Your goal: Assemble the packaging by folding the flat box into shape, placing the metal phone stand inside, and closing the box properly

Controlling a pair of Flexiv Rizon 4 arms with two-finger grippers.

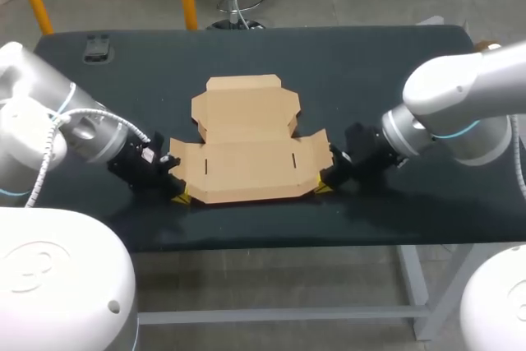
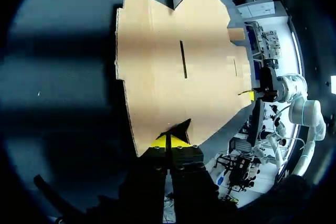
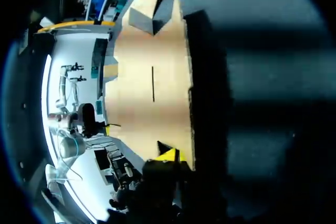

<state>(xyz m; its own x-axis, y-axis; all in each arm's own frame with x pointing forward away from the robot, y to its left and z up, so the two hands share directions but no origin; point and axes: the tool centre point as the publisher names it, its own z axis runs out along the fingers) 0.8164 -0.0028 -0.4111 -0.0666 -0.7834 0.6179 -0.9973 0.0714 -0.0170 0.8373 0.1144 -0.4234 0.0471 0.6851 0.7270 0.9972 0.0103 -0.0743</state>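
At the near edge of the dark matte table [image 1: 370, 63], two white robot arms meet the front corners of a flat brown cardboard box [image 1: 246, 154]. The left gripper [image 1: 179, 195] sits at the sheet's near-left corner. Seen from that wrist, the left gripper [image 2: 169, 141] has its yellow tips drawn together, pinching the corner of the flat brown cardboard box [image 2: 178, 51] between them. The right gripper [image 1: 322, 187] is at the near-right corner. From its own wrist the right gripper [image 3: 168, 156] shows yellow against the edge of the flat brown cardboard box [image 3: 152, 77], but whether it grips the card cannot be told.

The box lies unfolded at the middle of the table (two thin slots cut in its wide front panel). A smaller lid panel with notched side flaps stretches away toward the far side.

Well apart from the cardboard, near the table's far-left corner, lies a small dark metal phone stand [image 1: 97, 47].
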